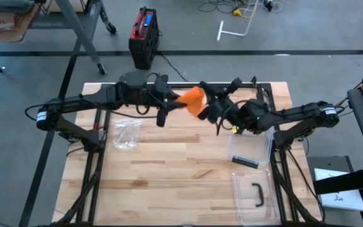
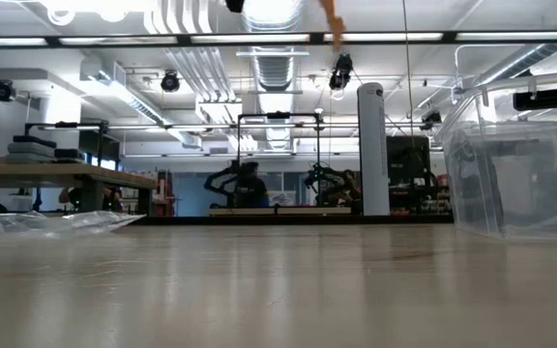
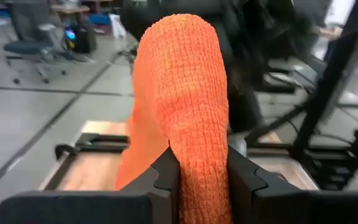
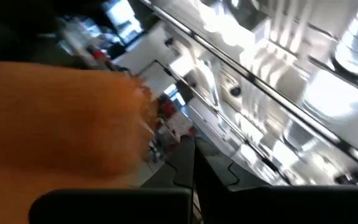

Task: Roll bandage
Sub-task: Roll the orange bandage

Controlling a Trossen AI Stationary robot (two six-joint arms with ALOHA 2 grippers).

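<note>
An orange bandage hangs in the air over the far middle of the table, between my two arms. In the left wrist view it is a ribbed strip standing up between my left gripper's fingers, with a loose flap beside it. My left gripper is shut on it. My right gripper sits close against the bandage's other side, its fingers shut, and the bandage shows as an orange blur beside them. A bit of the orange strip shows at the top of the low view. My left gripper pinches the bandage between its two fingers, across the strip's width; how many layers cannot be seen. The fingers come about level from the table's left side. The bandage is lifted clear of the table, and a flap hangs loose beside the fingers. My right gripper: whether its shut fingers touch or hold the bandage I cannot tell, as the orange lies blurred beside them.
A clear plastic bag lies on the table's left half. A clear box with a dark item inside stands at the right, its lid nearer the front. Bare wood lies in the middle and front.
</note>
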